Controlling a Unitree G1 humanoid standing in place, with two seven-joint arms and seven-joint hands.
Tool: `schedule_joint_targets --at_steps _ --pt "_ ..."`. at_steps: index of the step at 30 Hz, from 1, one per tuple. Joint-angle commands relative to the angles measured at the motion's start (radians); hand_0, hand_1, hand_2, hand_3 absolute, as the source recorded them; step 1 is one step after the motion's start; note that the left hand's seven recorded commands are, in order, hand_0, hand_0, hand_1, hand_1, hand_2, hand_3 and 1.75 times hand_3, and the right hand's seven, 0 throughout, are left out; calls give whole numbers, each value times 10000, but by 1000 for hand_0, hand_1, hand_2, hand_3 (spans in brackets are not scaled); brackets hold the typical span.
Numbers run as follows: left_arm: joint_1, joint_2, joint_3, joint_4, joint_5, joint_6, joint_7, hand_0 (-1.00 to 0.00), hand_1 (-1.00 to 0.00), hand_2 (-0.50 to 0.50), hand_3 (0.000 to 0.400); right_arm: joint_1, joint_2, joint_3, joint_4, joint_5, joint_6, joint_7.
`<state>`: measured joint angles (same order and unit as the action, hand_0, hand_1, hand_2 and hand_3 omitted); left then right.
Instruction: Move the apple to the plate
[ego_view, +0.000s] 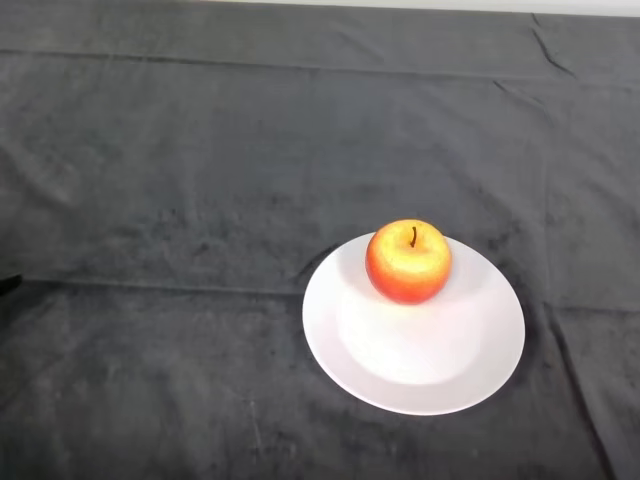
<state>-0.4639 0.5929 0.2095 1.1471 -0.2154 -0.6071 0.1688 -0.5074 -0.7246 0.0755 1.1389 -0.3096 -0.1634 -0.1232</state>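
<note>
Sitting near the plate's (470, 375) far rim, apple (408, 261); open cloth (180, 180) around; hand (7, 284) a left-edge sliver, grip untellable.

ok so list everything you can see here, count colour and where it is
apple: one, red and yellow with a dark stem pointing up, sitting on the plate, toward its far edge
plate: one, white, round, on the cloth right of centre and toward the near side
cloth: one, dark grey, wrinkled, covering the whole table
robot's hand: one, just a small dark sliver showing at the left edge
</note>
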Motion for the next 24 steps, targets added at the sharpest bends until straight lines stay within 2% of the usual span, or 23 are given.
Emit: schedule_joint_targets --at_steps 1,6,11,17,24 --pt "237 476 262 310 -249 180 0 0 0 0 0 679 355 195 306 -139 65 114" --pt "459 401 711 329 -599 402 -80 0 0 0 0 681 355 195 300 -138 68 115" --pt "682 609 1180 375 -918 675 -144 0 0 0 0 683 355 194 297 -137 71 116" --pt "800 751 1708 421 -1213 978 134 0 0 0 0 683 354 193 296 -137 72 117" --pt "589 660 2062 334 -1402 1256 429 0 0 0 0 682 354 193 297 -137 72 117"
